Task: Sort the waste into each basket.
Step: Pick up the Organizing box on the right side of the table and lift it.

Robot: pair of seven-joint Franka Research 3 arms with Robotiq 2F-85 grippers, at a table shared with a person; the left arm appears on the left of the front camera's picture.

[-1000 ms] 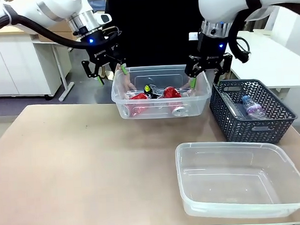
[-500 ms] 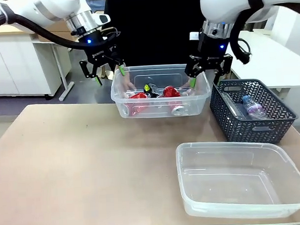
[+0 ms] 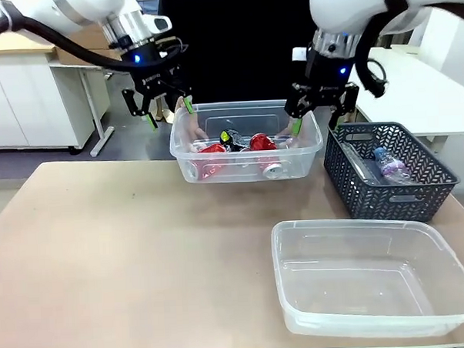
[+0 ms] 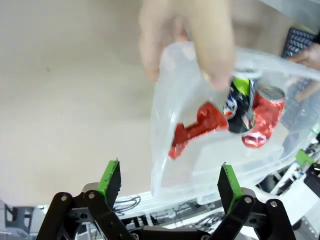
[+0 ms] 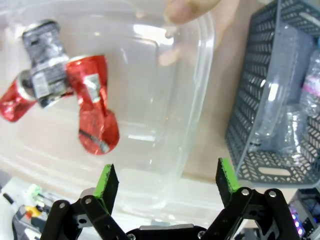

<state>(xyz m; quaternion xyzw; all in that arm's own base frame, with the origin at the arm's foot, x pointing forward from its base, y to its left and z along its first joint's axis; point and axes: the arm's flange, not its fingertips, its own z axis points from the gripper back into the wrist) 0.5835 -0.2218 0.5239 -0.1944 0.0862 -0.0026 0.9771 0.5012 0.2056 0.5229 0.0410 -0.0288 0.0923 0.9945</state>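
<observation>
Our left fingers [image 3: 189, 106] and right fingers [image 3: 295, 126], both released, flank the clear plastic tub [image 3: 308, 159] of crushed red cans [image 3: 263, 143] that a person's hand [image 3: 193, 128] holds at the desk's [image 3: 143, 247] far edge, seemingly taking them away after sorting.

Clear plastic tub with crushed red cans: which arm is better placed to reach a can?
Probably left. In its wrist view a crushed red can lies straight ahead of the open left gripper; for the open right gripper the cans sit off to one side.
</observation>
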